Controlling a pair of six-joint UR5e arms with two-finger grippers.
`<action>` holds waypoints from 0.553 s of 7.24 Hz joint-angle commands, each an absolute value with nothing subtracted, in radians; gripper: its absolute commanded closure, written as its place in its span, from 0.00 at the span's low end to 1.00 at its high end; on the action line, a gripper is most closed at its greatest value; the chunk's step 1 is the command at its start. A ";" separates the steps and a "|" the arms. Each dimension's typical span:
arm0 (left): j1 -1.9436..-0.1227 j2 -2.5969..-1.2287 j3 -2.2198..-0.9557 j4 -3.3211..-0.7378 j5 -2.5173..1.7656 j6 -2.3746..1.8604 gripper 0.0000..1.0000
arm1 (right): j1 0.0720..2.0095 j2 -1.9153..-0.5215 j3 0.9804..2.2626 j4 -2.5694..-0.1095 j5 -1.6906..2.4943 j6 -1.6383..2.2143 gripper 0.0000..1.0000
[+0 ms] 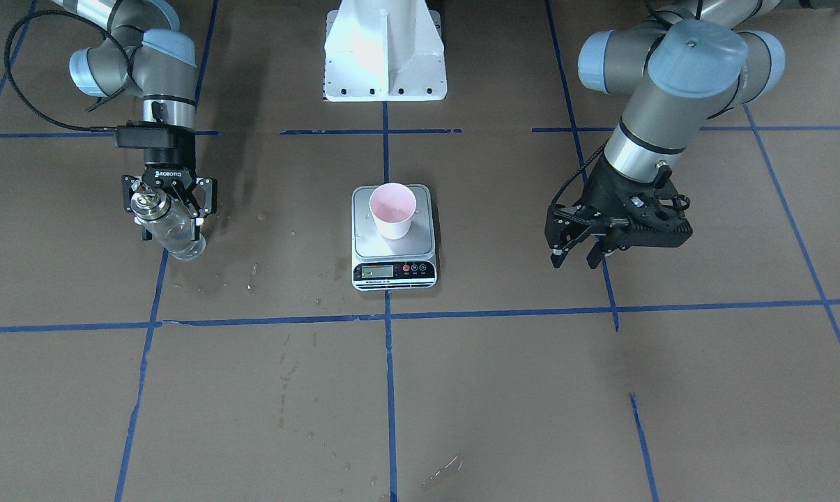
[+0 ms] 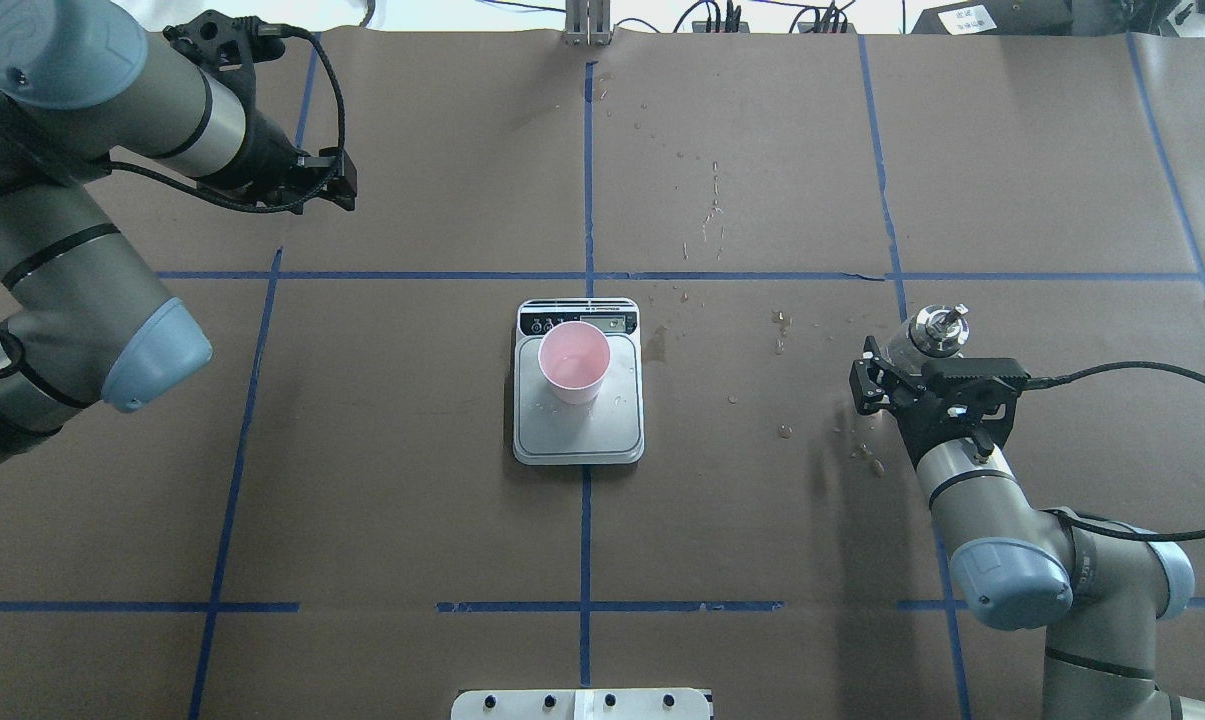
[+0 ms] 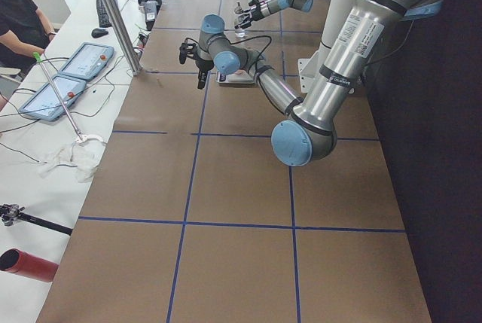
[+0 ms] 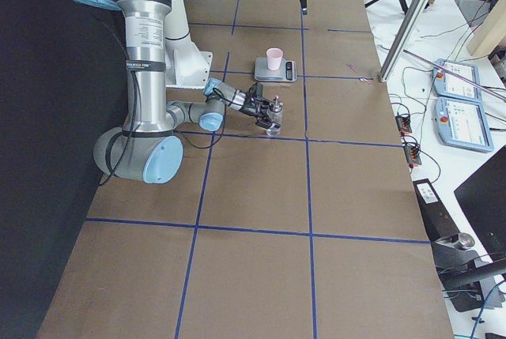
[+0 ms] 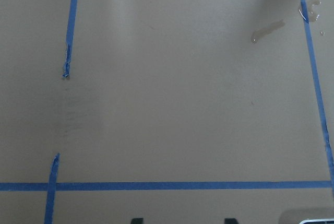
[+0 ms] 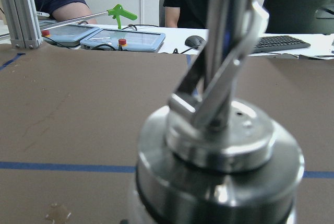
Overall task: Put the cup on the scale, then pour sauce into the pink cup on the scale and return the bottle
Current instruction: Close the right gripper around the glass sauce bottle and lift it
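Note:
The pink cup (image 1: pixel 392 209) (image 2: pixel 574 360) stands upright on the far half of the scale's steel platform (image 1: pixel 420 240) (image 2: pixel 582 440) at the table's middle. The clear glass bottle (image 1: pixel 172 233) with its silver pour-spout cap (image 2: pixel 937 327) (image 6: pixel 219 145) stands upright on the robot's right side. My right gripper (image 1: pixel 170 224) reaches in level, and its fingers are closing on both sides of the bottle. I cannot make out the level of the sauce inside. My left gripper (image 1: pixel 574 259) (image 5: pixel 182 221) is open and empty. It hangs above bare table on the left side, far from the scale.
Wet drops and stains (image 1: pixel 252 268) (image 2: pixel 782 320) lie between bottle and scale. The white robot base (image 1: pixel 385 52) stands behind the scale. Blue tape lines (image 2: pixel 587 180) cross the brown table. Operators, tablets and a keyboard (image 6: pixel 284 41) are at the far edge.

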State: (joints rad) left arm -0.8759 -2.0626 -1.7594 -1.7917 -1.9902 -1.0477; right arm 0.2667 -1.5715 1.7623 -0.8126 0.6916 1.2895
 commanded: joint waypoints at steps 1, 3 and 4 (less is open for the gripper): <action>-0.876 -2.065 -1.761 -1.792 -1.991 -1.052 0.39 | 0.273 -1.565 1.739 -0.657 0.690 1.188 1.00; -0.876 -2.068 -1.764 -1.790 -1.990 -1.054 0.39 | 0.310 -1.543 1.799 -0.678 0.692 1.040 1.00; -0.877 -2.066 -1.766 -1.790 -1.990 -1.054 0.39 | 0.311 -1.545 1.831 -0.786 0.693 1.020 1.00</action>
